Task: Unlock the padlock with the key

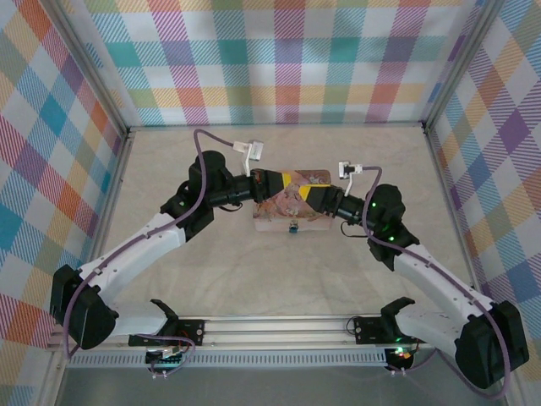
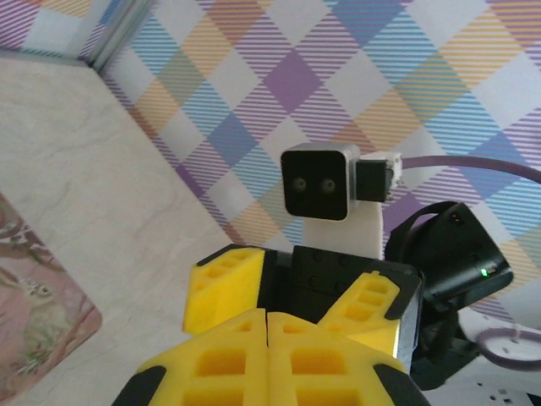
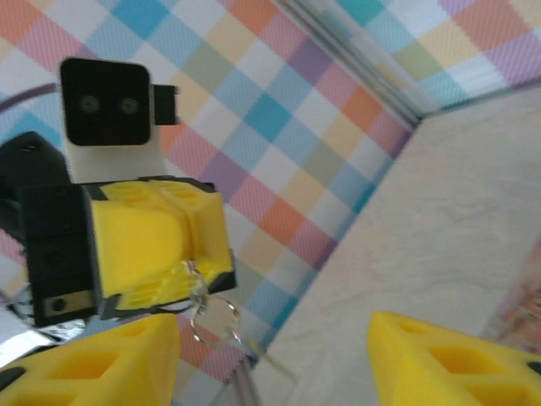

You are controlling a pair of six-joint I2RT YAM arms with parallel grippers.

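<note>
Table: pale stone-look top, smooth, matt.
Walls: printed plaid sheet, flat, matt; cloth or paper, cannot tell.
Frame rails: bare silvery metal, ribbed, dull sheen.
Tin: pink lid, printed picture, smooth, faint sheen.
Left gripper, right gripper: yellow plastic fingers, matt, pocketed.
Arm shells: white plastic, glossy.
Cable: purple sheath, smooth.
Key, ring: thin pale metal, shiny.
Padlock: bluish metal look; finish too small to tell.
</note>
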